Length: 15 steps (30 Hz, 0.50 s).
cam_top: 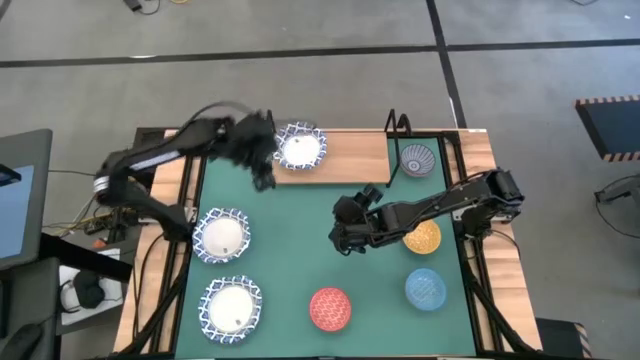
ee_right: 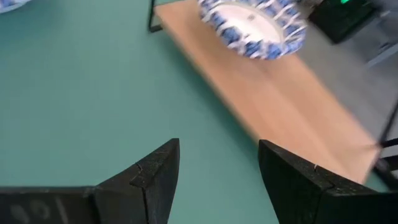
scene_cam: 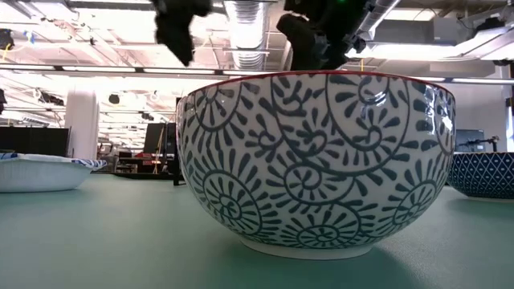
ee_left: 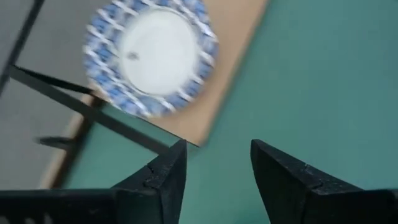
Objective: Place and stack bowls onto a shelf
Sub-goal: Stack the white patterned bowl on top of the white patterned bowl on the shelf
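Seven bowls showed in the high view; one white bowl with a blue rim (cam_top: 300, 148) sat on the left part of the shelf (cam_top: 350, 155), and a grey-blue patterned bowl (cam_top: 418, 159) sat at the shelf's right end; two more white bowls, one nearer the shelf (cam_top: 221, 236) and one nearer the front edge (cam_top: 231, 306), lay on the left of the green mat (cam_top: 300, 240), with a red bowl (cam_top: 330, 307) at the front, a light blue bowl (cam_top: 426, 288) to its right and a yellow-orange bowl (cam_top: 424, 238) partly under the right arm; the left gripper (cam_top: 262, 172) hung just beside the shelved white bowl, and the right gripper (cam_top: 345, 236) hung over the middle of the mat.

In the low view we saw a big patterned bowl with a red rim (scene_cam: 315, 160) filling the middle (very close to the camera); a white bowl's edge (scene_cam: 44, 172) showed at the left and a dark blue patterned bowl (scene_cam: 482, 174) at the right; both grippers hung blurred at the top.

In the left wrist view we found that arm's fingers (ee_left: 163, 180) apart with nothing between them, above the mat near the shelf's edge (ee_left: 211, 106); the white bowl (ee_left: 151, 56) sat on the board beyond.

In the right wrist view the fingers (ee_right: 155, 177) also stood apart and empty over the mat; the board (ee_right: 273, 106) and its white bowl (ee_right: 252, 26) lay ahead.
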Each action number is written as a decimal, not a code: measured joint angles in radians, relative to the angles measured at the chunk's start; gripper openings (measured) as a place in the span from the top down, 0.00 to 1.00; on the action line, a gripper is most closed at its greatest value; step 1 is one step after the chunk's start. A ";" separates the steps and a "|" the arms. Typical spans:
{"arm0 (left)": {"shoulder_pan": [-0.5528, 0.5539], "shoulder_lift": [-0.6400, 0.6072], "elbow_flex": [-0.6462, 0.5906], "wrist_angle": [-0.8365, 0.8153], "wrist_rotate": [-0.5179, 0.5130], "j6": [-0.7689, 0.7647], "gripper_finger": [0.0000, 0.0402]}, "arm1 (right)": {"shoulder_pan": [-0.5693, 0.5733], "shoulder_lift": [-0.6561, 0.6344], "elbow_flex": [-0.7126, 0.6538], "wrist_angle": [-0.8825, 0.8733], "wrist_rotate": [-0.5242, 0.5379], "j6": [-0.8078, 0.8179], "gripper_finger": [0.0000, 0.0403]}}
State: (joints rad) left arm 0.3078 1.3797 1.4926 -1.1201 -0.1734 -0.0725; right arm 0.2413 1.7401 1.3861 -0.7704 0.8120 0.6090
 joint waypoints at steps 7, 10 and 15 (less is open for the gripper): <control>-0.275 -0.276 -0.355 0.089 -0.023 -0.307 0.60 | 0.001 0.000 0.000 0.134 -0.097 0.038 0.39; -0.387 -0.352 -0.448 0.113 -0.101 -0.426 0.60 | -0.003 0.007 0.000 0.289 -0.177 0.021 0.39; -0.556 -0.431 -0.558 0.158 -0.356 -0.581 0.60 | -0.023 0.111 -0.003 0.558 -0.293 0.012 0.39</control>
State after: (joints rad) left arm -0.2486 0.9489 0.9346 -0.9623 -0.5292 -0.6536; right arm 0.2185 1.8511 1.3830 -0.2126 0.5186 0.6212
